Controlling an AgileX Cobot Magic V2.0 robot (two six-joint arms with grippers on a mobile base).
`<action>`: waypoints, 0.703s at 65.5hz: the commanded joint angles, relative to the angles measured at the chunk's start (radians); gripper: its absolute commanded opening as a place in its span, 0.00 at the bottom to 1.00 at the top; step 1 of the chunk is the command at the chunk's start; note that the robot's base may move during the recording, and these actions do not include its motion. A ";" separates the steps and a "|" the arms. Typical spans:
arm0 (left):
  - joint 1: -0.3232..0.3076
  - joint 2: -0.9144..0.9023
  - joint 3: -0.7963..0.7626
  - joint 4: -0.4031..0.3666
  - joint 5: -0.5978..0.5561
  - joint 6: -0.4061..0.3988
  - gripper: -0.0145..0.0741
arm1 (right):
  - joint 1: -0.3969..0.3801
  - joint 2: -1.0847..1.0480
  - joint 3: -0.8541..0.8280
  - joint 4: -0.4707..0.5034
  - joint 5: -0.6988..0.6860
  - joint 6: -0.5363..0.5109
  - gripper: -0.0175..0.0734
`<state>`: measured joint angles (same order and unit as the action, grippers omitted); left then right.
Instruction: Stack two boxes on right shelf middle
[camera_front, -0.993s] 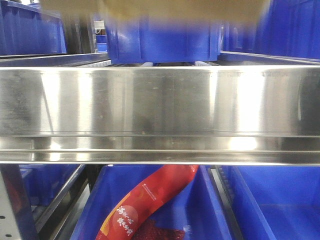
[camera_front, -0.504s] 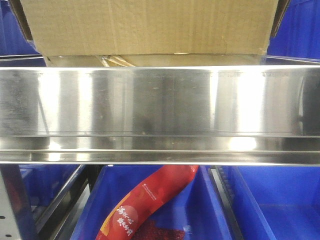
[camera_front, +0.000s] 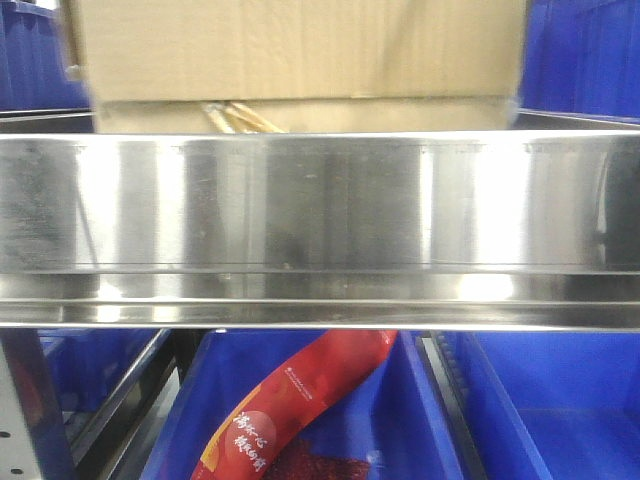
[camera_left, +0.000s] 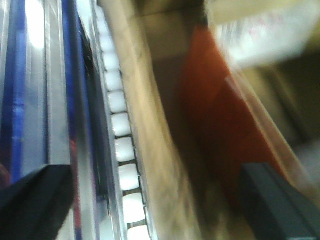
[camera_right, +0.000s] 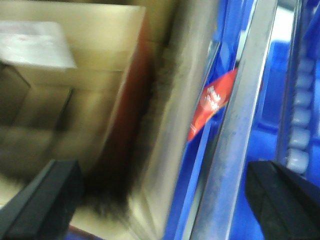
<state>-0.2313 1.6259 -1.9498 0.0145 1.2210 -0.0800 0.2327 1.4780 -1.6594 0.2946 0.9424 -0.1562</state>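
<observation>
Just behind the steel shelf rail (camera_front: 320, 200), the big brown box (camera_front: 300, 45) is still resting on the flatter box (camera_front: 160, 116). Both grippers blur past with dark fingers spread either side of the boxes; we judge the stack nearly set.

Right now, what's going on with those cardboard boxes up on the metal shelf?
A large brown cardboard box sits on top of a flatter cardboard box on the steel shelf, behind its shiny front rail. Both wrist views are blurred, so the arms seem to be moving. Each shows dark end effector fingers spread wide with nothing clearly between them. A red packet lies in a blue bin on the tier below.
</observation>
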 joint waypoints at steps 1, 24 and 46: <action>0.003 -0.064 -0.009 -0.002 0.000 -0.002 0.67 | -0.002 -0.050 -0.005 -0.007 0.001 -0.010 0.77; 0.003 -0.343 0.233 0.017 -0.012 -0.002 0.13 | -0.002 -0.293 0.163 -0.088 -0.043 -0.010 0.02; 0.003 -0.796 0.843 0.054 -0.490 -0.002 0.04 | -0.002 -0.651 0.694 -0.113 -0.384 -0.015 0.02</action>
<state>-0.2313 0.9253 -1.2253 0.0535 0.8687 -0.0800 0.2327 0.8967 -1.0597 0.1974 0.6598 -0.1587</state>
